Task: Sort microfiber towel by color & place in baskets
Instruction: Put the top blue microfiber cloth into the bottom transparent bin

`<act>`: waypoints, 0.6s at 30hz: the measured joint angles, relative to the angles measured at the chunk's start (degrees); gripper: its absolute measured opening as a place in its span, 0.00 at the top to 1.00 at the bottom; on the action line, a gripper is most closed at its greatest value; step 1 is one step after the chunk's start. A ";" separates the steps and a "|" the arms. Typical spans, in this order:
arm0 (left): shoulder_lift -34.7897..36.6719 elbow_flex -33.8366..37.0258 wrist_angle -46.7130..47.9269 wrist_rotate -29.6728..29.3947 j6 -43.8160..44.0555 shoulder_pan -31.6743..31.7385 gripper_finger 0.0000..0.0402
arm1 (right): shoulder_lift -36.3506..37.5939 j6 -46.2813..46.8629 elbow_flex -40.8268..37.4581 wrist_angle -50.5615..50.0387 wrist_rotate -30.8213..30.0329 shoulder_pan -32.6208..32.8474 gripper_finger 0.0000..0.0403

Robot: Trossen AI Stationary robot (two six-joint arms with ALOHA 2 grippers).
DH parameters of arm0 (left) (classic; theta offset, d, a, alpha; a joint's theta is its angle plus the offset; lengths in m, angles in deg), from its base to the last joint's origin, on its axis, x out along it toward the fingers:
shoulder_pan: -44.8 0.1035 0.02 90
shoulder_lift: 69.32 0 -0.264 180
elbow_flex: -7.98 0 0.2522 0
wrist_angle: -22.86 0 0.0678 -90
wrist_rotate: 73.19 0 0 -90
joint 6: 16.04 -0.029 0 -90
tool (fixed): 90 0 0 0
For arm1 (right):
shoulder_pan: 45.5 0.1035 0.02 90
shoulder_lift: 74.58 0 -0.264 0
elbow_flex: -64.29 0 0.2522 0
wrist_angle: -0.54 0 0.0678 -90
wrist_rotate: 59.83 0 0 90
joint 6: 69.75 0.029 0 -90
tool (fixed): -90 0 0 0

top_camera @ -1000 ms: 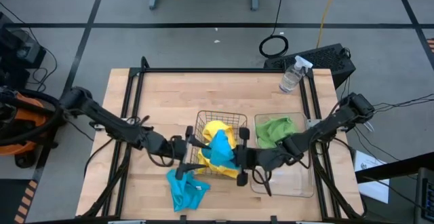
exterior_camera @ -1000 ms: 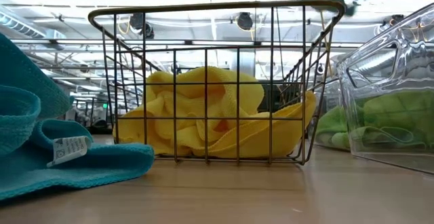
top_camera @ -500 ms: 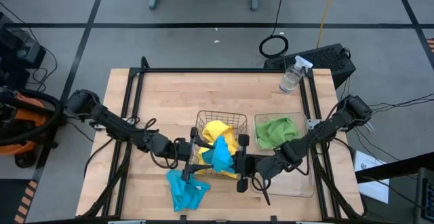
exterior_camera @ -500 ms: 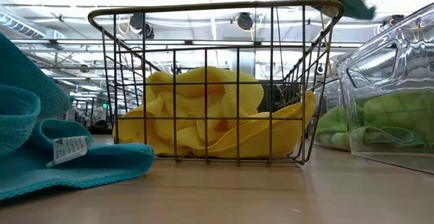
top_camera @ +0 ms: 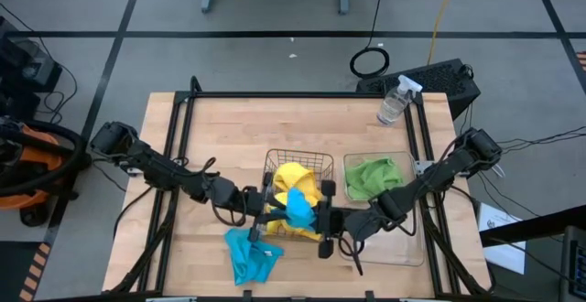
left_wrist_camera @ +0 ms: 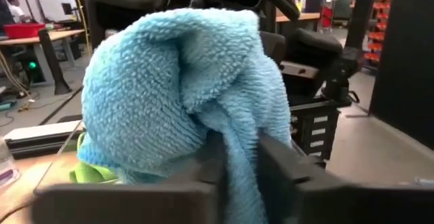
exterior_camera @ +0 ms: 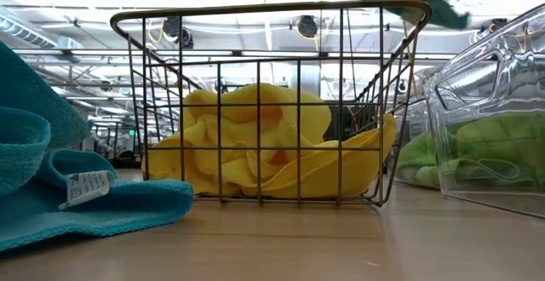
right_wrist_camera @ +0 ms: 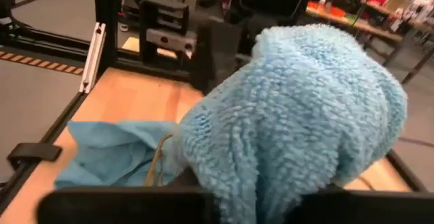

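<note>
A light blue fluffy microfiber towel (top_camera: 298, 207) is held in the air between the two grippers, directly above the brownish wire-mesh basket (top_camera: 272, 168), which already contains a crumpled yellow microfiber towel (top_camera: 293, 177); the left gripper (top_camera: 264, 207) is seen closed on a fold of the blue towel in its wrist view, with cloth pinched between its dark fingers (left_wrist_camera: 281, 157); the right gripper (top_camera: 322, 220) is buried under the same towel, and whether its jaws are gripping or parted cannot be told; the step in hand is judged to be a handover from one arm to the other; for it to be done well, one grip should be confirmed firm before the other is let go, since a premature release would drop blue cloth into the basket of yellow; the towel should then be lifted clear of the wire rim before any sideways travel, as its hanging folds could be snagged; a second teal-blue towel (top_camera: 251, 255) lies crumpled on the pale wooden table (top_camera: 220, 128) just beside the basket's near corner, which suggests where blue cloth is being gathered; a green towel (top_camera: 373, 175) rests in the clear plastic tub (top_camera: 411, 247) just beside the basket; no further container can be made out.
</note>
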 joint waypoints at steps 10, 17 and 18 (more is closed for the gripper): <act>0.11 0.00 -0.14 -0.38 -1.69 0.04 0.97 | 4.31 16.47 0.02 -16.40 -0.04 2.50 0.44; 1.17 0.00 -0.60 -3.05 -3.10 0.09 0.98 | 6.75 33.19 0.04 -32.01 4.23 6.71 0.35; 1.50 0.00 -0.59 -3.08 -3.16 0.09 0.98 | 6.72 35.44 0.04 -33.67 4.33 7.53 0.36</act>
